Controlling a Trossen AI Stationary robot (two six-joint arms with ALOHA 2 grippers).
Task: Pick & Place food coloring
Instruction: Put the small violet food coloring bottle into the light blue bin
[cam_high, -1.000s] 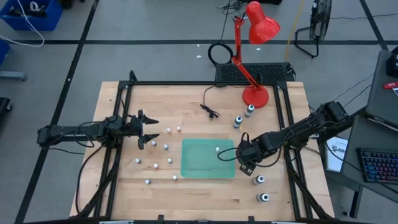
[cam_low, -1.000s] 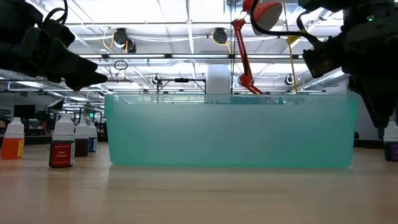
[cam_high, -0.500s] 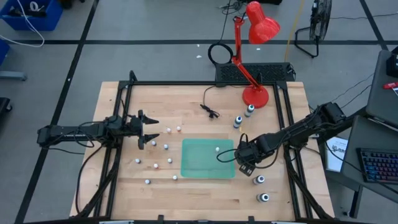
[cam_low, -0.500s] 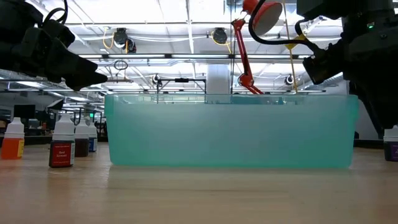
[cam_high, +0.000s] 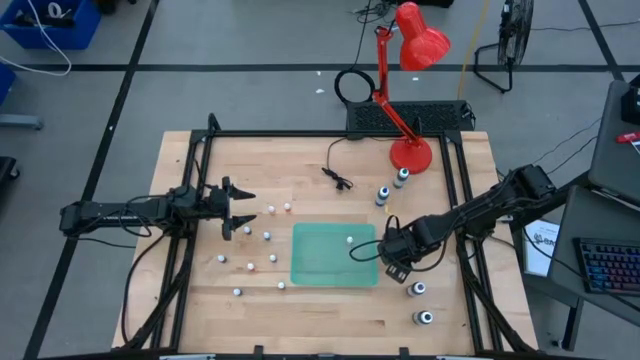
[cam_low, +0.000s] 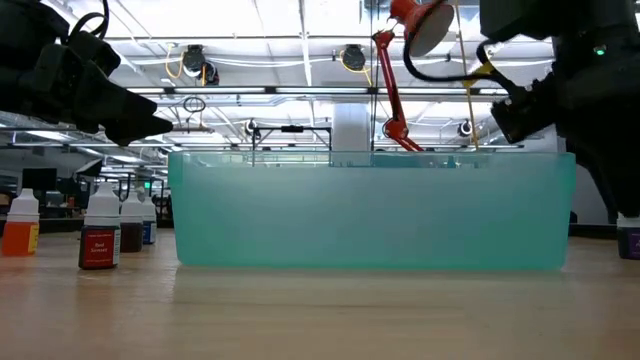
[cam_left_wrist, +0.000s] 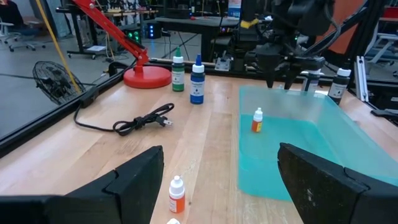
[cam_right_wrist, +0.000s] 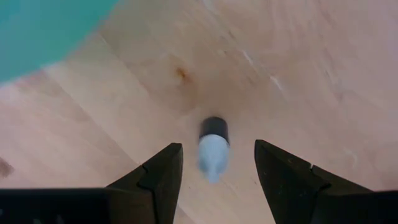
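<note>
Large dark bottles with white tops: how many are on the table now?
4. Two stand near the red lamp: one close to its base, one beside it. Two sit right of the green tray: one just past the open right hand, one near the table's front edge.

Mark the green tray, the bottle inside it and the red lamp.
green tray (cam_high: 322, 268): high view, bare floor.
bottle in the tray (cam_left_wrist: 257, 121): left wrist view, orange body.
red lamp (cam_high: 422, 43): high view, shade.
</note>
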